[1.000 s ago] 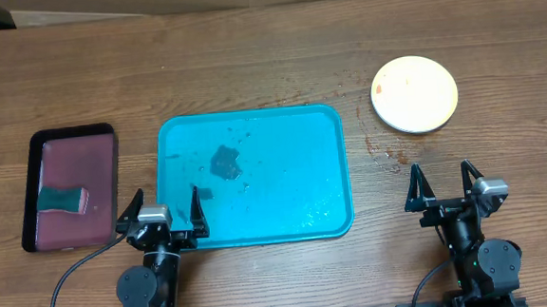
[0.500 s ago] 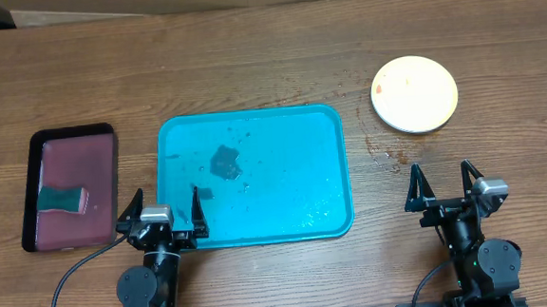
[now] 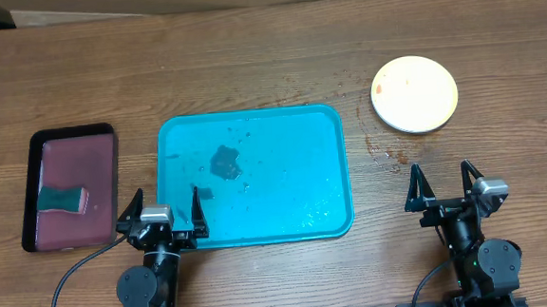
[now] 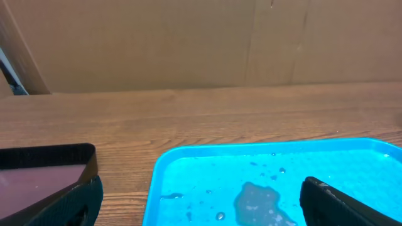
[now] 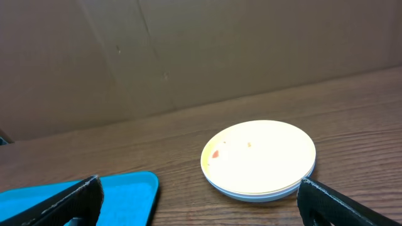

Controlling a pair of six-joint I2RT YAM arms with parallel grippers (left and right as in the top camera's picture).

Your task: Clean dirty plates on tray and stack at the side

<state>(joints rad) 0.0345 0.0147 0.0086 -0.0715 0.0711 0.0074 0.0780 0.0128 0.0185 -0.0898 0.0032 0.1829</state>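
Observation:
The plates sit in one stack on the table at the far right, a pale yellow-green one on top with small reddish smears; they also show in the right wrist view. The teal tray lies in the middle with no plates on it, only water drops and a dark wet patch; its rim also shows in the left wrist view. My left gripper is open and empty at the tray's front left corner. My right gripper is open and empty, in front of the plate stack.
A black-rimmed maroon tray lies at the left with a green sponge on it. Wet spots mark the wood between the teal tray and the plates. A cardboard wall stands behind the table.

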